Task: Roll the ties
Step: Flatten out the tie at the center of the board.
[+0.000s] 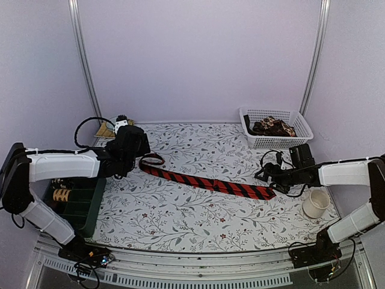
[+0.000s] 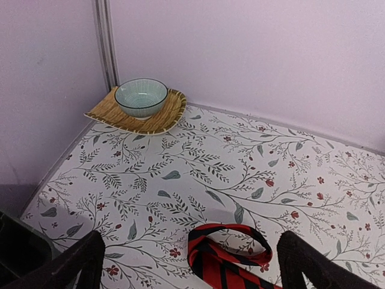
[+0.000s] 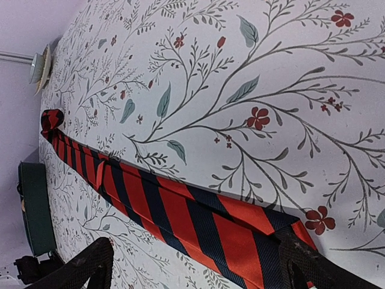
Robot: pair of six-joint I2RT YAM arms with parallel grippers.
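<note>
A red tie with black diagonal stripes [image 1: 207, 182] lies flat across the flowered table. Its narrow end is curled into a small loop [image 2: 227, 251] at the left and its wide end [image 3: 240, 238] lies at the right. My left gripper [image 1: 143, 155] is open well above the loop, which sits between its two black fingers [image 2: 75, 265] in the left wrist view. My right gripper [image 1: 269, 179] is open over the wide end, with one finger [image 3: 313, 259] at the tie's tip. Brown-patterned ties [image 1: 274, 126] lie in a basket.
A white mesh basket [image 1: 304, 129] stands at the back right. A green tray [image 1: 84, 208] holding a coiled tan tie [image 1: 60, 194] sits at the left edge. A white cup [image 1: 316, 203] stands near the right arm. A bowl [image 2: 141, 96] on a woven mat [image 2: 168, 117] is in the back left corner.
</note>
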